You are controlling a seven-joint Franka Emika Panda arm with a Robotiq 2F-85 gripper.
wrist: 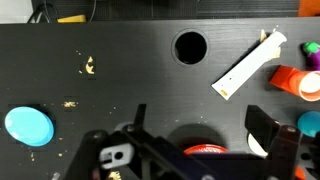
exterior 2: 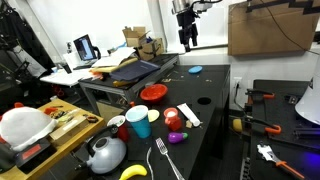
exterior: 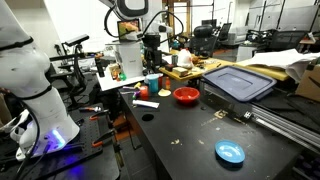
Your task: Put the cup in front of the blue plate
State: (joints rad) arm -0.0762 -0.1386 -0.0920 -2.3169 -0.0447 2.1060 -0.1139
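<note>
You are at the very start: the small red-orange cup with the pale inside (wrist: 290,77) has not been picked up. It sits on the black desk (wrist: 110,40), just beside a teal cup (wrist: 309,122) and a flat white strip (wrist: 248,65), near the wider red bowl (wrist: 205,150). It is well apart from the small glossy light-blue round plate (wrist: 28,125). From the wrist view the cup seems to stand upright, mouth showing, though I cannot be sure.

Your hand (wrist: 197,115) is spread wide and carries nothing. In an exterior view it hangs high above the desk (exterior 2: 186,38).

The next move, as I judge it, is to travel over to the cup and come down. Set the fingers across its wall without knocking the teal cup or the bowl, then pinch and lift. After that, carry it across to the bare desk before the plate.

By count: one red-orange cup, one blue plate, one red bowl, one teal cup, one white strip.
</note>
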